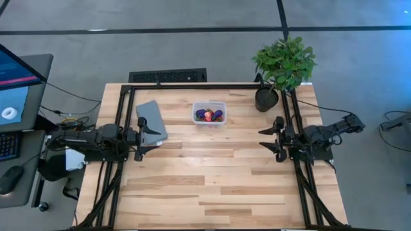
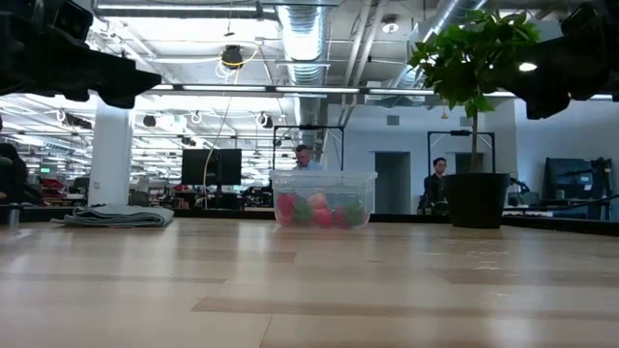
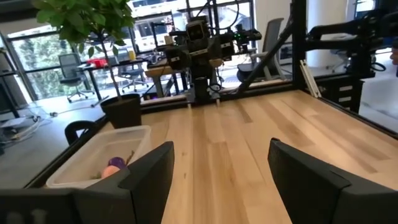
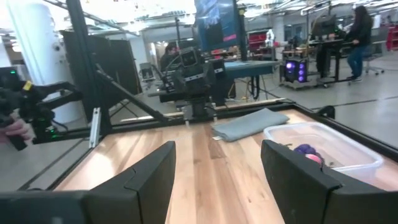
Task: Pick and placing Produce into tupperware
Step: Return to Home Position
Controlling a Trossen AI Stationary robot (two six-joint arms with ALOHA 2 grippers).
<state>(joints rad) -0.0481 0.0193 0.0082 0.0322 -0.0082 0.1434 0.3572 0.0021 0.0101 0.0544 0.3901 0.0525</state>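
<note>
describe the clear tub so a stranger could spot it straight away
On the wooden table, look between the potted plant and the folded grey cloth. The clear tub sits there; it alone is see-through, with red and purple toy produce inside.

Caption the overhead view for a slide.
Produce in the tub; left gripper and right gripper open at opposite table edges.
</note>
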